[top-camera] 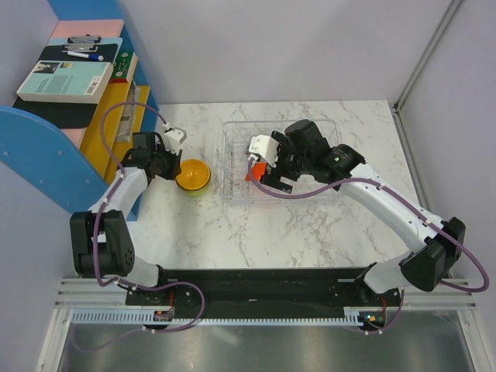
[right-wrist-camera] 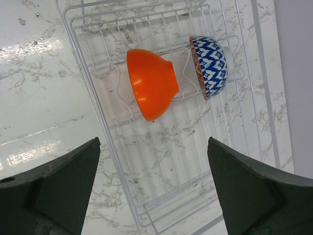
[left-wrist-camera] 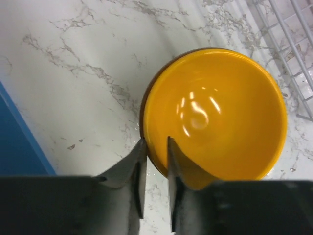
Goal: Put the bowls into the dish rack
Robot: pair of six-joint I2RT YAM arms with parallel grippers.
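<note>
A yellow-orange bowl [top-camera: 193, 174] stands upright in a lime-green bowl on the marble table, left of the dish rack [top-camera: 232, 147]. My left gripper [top-camera: 172, 164] is shut on its near rim: in the left wrist view, one finger [left-wrist-camera: 137, 161] is outside the bowl [left-wrist-camera: 215, 112] and the other inside. My right gripper [right-wrist-camera: 154, 142] is wide open and empty, hovering over the clear rack [right-wrist-camera: 161, 171]. In the rack a red-orange bowl [right-wrist-camera: 151, 83] and a blue-white zigzag bowl [right-wrist-camera: 209, 67] rest on edge side by side. The top view shows only a bit of the red-orange bowl [top-camera: 253, 175] under my right gripper [top-camera: 263, 167]. Any other bowls are out of view.
A blue shelf unit [top-camera: 46, 147] with books and a clipboard stands along the table's left side, close behind my left arm; its blue side shows in the left wrist view [left-wrist-camera: 19, 147]. The rack's corner [left-wrist-camera: 293, 29] lies just right of the yellow-orange bowl.
</note>
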